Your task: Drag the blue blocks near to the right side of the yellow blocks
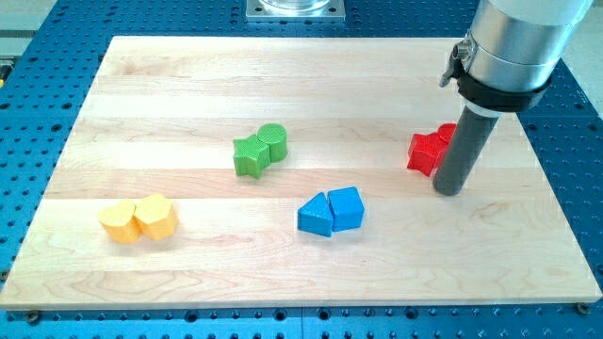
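Observation:
Two blue blocks sit touching near the middle of the board: a blue triangular block (314,216) on the left and a blue cube-like block (347,208) on the right. Two yellow blocks sit touching at the view's lower left: a yellow block (120,221) and a yellow hexagonal block (156,217). My tip (449,191) rests on the board at the view's right, well to the right of the blue blocks and far from the yellow ones. It stands just in front of the red blocks (429,151), partly hiding them.
A green star-shaped block (250,156) and a green cylinder (272,141) sit touching above and left of the blue blocks. The wooden board (528,254) lies on a blue perforated table (579,122).

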### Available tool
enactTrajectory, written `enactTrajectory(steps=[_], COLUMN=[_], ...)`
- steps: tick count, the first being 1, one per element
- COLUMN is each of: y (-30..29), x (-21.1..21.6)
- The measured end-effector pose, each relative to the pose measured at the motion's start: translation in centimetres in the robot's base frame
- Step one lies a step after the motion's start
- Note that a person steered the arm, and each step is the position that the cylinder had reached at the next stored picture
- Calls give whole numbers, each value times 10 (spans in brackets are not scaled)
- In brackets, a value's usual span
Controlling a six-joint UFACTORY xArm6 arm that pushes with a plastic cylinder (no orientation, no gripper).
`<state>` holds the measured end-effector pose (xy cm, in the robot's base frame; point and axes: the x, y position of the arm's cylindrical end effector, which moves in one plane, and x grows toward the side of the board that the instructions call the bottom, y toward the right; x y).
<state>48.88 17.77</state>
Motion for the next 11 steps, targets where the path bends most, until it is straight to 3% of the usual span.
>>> enactTrajectory(steps=[1,2,3,4,5,6,7,10,11], y=[6,-37,-92,-93,-163,-150,-229,-195,-243], x=[-12,-34,-6,41,51,83,97,91,88])
